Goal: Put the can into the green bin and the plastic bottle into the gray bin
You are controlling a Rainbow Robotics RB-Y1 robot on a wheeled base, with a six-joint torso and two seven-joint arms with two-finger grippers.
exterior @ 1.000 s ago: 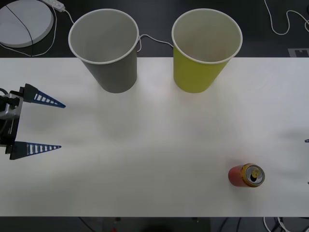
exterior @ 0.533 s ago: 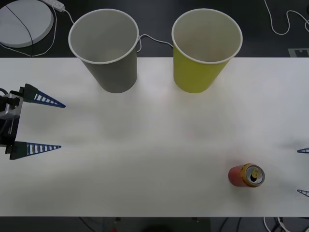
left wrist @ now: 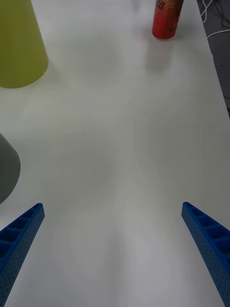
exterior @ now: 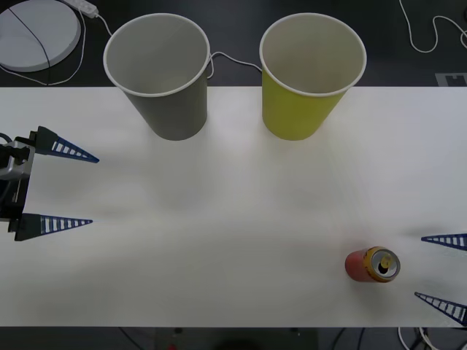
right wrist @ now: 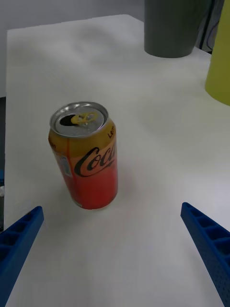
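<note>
On the white table [exterior: 233,211], near the front right corner, the can [exterior: 371,265] stands upright, red body and gold top, tab end open, with nothing gripping it. The right gripper [exterior: 442,273] sits just beside it at the table's right edge, blue ribbed fingers spread wide, one to each side of the line toward the can. From the right wrist view the can [right wrist: 86,153] stands between and ahead of those fingers, clear of both, so the jaws are released and holding nothing.

Over on the left edge, the left gripper [exterior: 57,188] waits, fingers wide apart too, empty, well away from everything.

At the back of the table stand the two big paper-cup bins side by side: the gray bin [exterior: 160,73] on the left, the green bin [exterior: 310,73] on the right. Both stand upright, and what shows of each pale inside looks empty, though the very bottoms are hard to judge.

So where are we? By my reading, nothing is sorted yet. The can is still out on the table, well apart from the green bin, and the grasp has not been made. I see no plastic bottle on the table at all, so that half of the job cannot be judged. What's left, as it looks: close on the can, carry it back, drop it in the green bin.
</note>
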